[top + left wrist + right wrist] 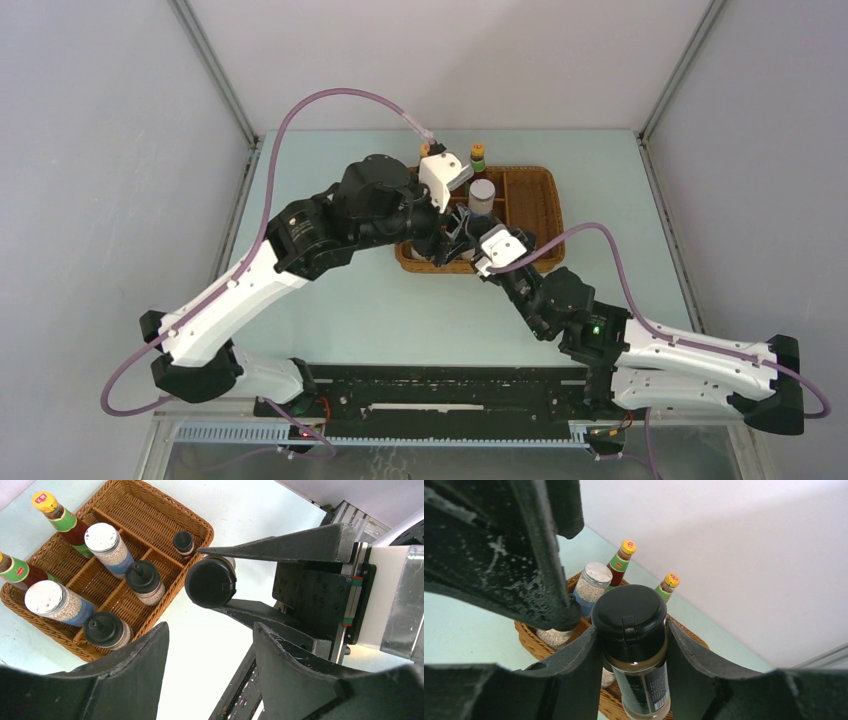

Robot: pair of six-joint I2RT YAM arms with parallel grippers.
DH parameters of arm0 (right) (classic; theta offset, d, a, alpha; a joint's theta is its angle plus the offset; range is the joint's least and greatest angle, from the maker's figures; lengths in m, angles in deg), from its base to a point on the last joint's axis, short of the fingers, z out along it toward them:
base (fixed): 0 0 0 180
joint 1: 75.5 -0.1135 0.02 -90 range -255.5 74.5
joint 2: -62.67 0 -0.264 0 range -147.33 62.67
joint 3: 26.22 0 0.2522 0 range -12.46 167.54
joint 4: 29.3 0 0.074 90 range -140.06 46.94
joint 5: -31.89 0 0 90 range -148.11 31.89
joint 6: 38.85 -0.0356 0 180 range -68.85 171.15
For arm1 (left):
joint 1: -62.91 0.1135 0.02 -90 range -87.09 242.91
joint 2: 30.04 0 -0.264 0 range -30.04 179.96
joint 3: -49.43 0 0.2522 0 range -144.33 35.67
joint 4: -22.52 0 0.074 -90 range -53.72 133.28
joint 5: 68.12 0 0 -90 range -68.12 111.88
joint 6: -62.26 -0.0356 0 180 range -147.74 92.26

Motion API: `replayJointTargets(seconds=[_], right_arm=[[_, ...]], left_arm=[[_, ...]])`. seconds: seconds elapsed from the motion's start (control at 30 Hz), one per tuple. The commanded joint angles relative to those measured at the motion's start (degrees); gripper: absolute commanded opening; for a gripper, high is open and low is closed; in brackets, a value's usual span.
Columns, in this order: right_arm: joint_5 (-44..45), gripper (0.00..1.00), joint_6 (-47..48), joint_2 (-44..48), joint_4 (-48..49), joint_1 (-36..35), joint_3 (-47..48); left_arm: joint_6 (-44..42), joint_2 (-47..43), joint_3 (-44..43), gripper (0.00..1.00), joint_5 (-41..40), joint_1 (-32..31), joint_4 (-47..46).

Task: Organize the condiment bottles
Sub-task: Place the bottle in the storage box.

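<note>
Right gripper is in the spotlight: its two black fingers are pinched on either side of a small bottle with a black flip cap, gripping just below the cap. Something light brown shows through the glass, with a label down one side. It is held well above the wicker tray. Its base touches nothing.

Left gripper hangs above with its fingers spread wide and nothing between them, looking down on the tray and on the other claw.

Now the tray, strip by strip in the left wrist view. Along the far edge stand two sauce bottles, reddish-brown inside, with green neck labels and yellow caps. Next strip over: two shakers with flat perforated tops and blue bands, filled with pale grains. Beside them are two black-capped bottles, clear-walled and also showing pale grains. In the last strip, nearest the pinched bottle, one tiny dark bottle stands alone, upright, with open wicker beside it.

From the right wrist camera, one shaker and both yellow caps rise behind the gripped bottle.
</note>
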Motion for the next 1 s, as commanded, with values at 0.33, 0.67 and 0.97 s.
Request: replayJointTargets(seconds=[0.33,0.67,0.97], right_arm=[[0.59,0.0,-12.43,-2.12,-1.75,11.12,7.01],[-12.18,0.0,-30.95,-9.53,-1.11,31.4,8.97],[-26.31,0.0,-41.59,-24.88,9.85,47.99,9.04]], left_arm=[[3.59,-6.45,10.28,0.67,-11.92,0.21,-10.16],[7.67,-13.84,24.79,0.66,-19.62,0.21,-25.22],[8.79,-16.42,35.98,0.66,-22.34,0.21,-38.84]])
